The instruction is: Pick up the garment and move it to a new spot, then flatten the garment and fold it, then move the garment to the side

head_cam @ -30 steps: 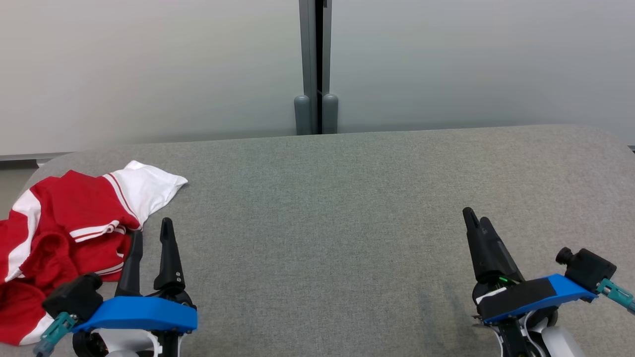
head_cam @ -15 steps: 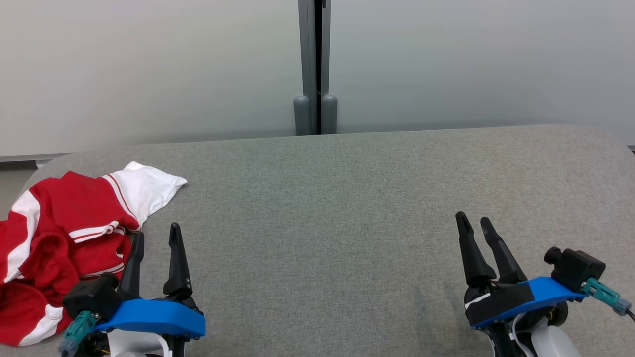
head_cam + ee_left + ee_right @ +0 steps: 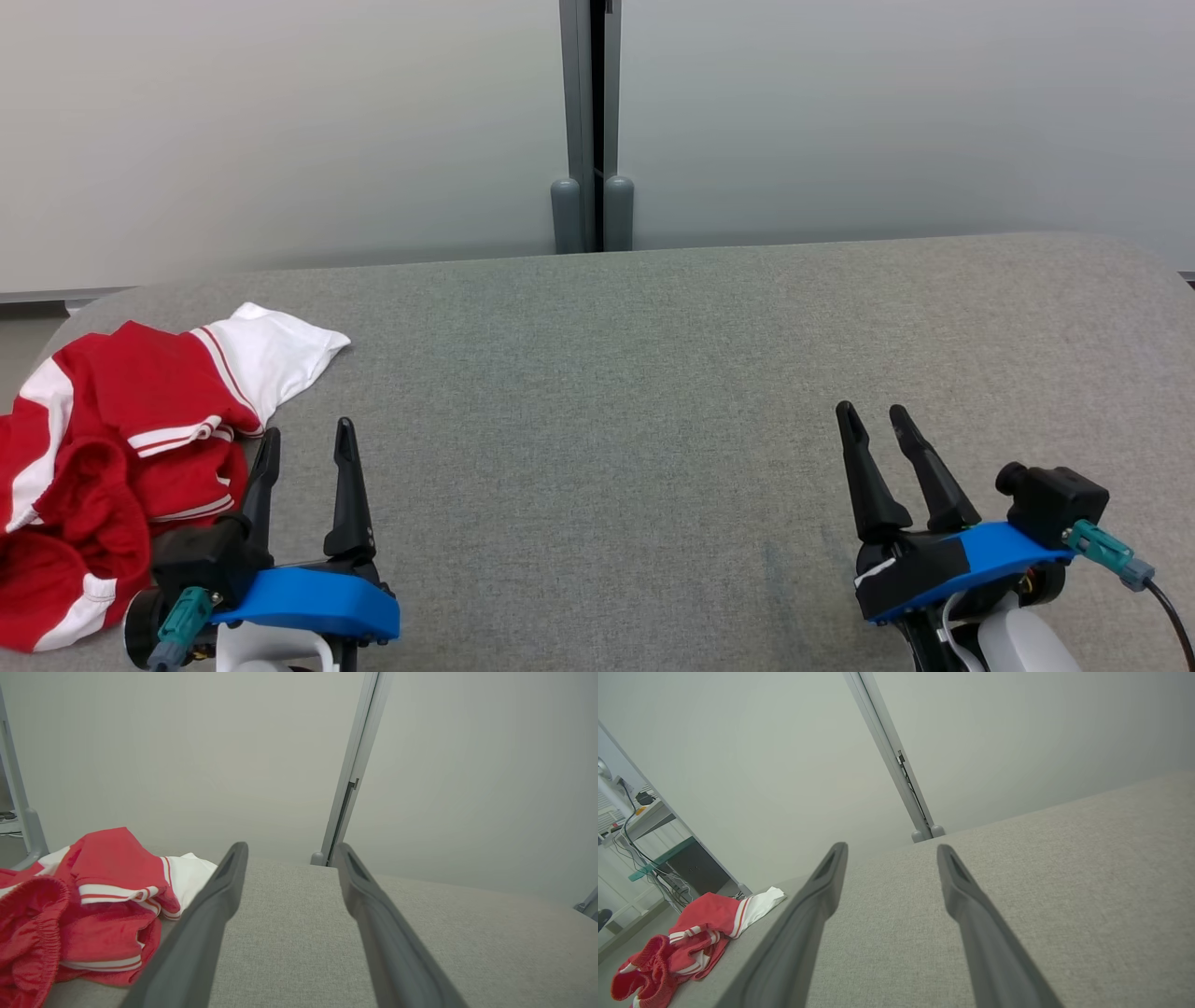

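Left tool point(image 3: 308, 427) and right tool point(image 3: 871, 408) gape empty over grey table point(image 3: 607, 373), garment point(image 3: 121, 420) crumpled just beside the left.

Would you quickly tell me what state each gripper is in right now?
Left gripper: open, holding nothing, just beside the red and white garment.
Right gripper: open, holding nothing.

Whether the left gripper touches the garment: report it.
No. In the head view a finger of the left gripper borders the garment; the left wrist view shows a gap between them.
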### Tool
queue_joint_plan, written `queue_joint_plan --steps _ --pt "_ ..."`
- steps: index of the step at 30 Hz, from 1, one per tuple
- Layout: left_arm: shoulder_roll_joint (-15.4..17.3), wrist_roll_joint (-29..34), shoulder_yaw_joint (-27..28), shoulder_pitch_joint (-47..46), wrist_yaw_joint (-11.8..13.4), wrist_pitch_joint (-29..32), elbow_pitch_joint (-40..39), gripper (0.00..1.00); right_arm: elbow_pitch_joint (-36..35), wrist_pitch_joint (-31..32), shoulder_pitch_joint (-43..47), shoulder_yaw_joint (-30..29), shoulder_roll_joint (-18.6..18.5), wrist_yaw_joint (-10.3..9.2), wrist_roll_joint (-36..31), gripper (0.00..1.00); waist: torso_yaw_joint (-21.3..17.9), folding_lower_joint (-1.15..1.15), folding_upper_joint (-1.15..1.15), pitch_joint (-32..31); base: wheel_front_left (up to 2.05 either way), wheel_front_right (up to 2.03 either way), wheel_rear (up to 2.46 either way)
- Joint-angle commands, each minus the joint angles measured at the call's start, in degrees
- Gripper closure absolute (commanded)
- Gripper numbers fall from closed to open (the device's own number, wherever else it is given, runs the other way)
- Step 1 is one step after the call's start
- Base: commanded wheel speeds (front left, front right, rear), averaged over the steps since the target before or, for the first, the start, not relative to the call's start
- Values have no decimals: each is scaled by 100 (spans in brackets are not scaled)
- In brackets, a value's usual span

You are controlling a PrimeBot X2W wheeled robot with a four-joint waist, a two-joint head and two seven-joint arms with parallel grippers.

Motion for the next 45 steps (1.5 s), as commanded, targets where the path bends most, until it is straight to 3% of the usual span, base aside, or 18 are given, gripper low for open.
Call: queue_joint_plan --steps 1,35,45 --pt "38 142 -33 -33 25 -57 -32 0 0 -68 -133 26 -11 11 -125 0 0 0 0 1 0 0 0" --pt "78 1651 -209 50 64 -434 -66 0 179 -447 -136 114 21 15 -1511 0 -21 0 0 -30 0 0 0" --pt "35 1609 -150 37 4 -434 28 0 211 -446 -148 27 51 14 -1492 0 -16 0 0 -37 0 0 0"
